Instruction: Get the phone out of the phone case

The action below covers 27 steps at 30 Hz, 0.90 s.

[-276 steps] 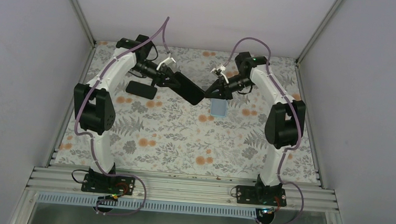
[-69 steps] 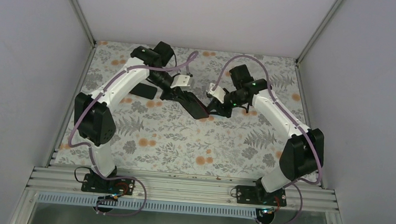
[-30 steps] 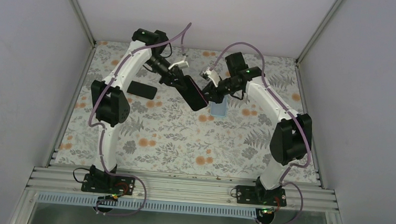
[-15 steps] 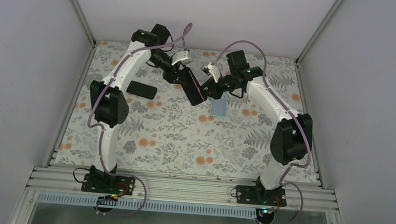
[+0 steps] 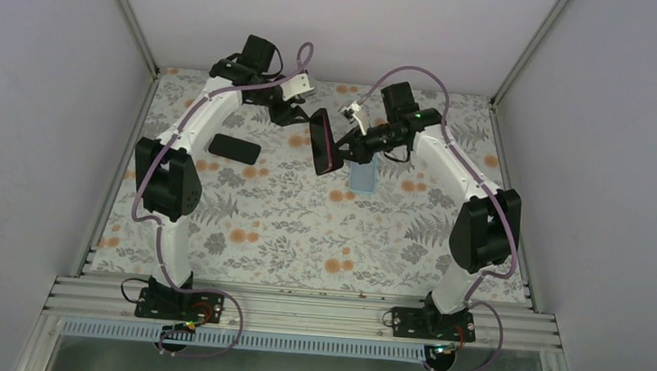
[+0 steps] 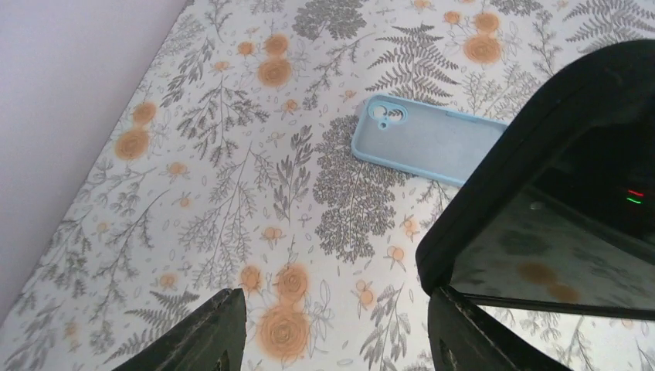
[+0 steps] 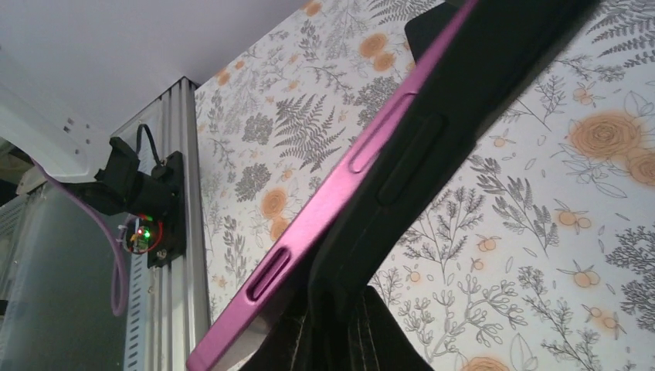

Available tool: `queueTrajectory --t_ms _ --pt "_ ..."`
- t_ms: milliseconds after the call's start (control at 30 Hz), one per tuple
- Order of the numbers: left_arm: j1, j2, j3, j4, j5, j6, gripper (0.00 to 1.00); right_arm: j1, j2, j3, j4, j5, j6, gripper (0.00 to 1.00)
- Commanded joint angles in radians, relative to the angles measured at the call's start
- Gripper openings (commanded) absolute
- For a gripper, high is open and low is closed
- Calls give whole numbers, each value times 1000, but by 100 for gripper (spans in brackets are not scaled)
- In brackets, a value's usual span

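Though its glossy face is dark, the phone (image 5: 323, 141) shows a magenta edge.

"What lies under the left gripper (image 6: 340, 340)?"

"A tabletop (image 5: 305, 227) covered in a pale cloth printed with grey ferns and orange flowers."

"And beyond the right gripper (image 5: 343, 143)?"

"Plain pale grey walls (image 5: 32, 130) on three sides, met by slanting aluminium corner posts (image 5: 131, 19). Nearer than both, a ribbed aluminium rail (image 5: 299, 310) edges the table. The light is soft and even."
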Motion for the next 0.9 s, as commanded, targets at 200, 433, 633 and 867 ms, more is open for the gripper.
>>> queueTrajectory --t_ms 200,433,633,867 --pt "-63 -49 -164 375 -137 -121 58 100 -28 9 125 -353 -14 3" --pt "-103 -60 -146 390 -87 -174 57 106 8 -16 243 -366 63 3" --pt "-152 -66 -152 381 -57 -180 58 89 14 -79 503 -350 301 3" --pt "-174 -87 -180 388 -57 -187 59 72 30 -46 680 -157 475 3"
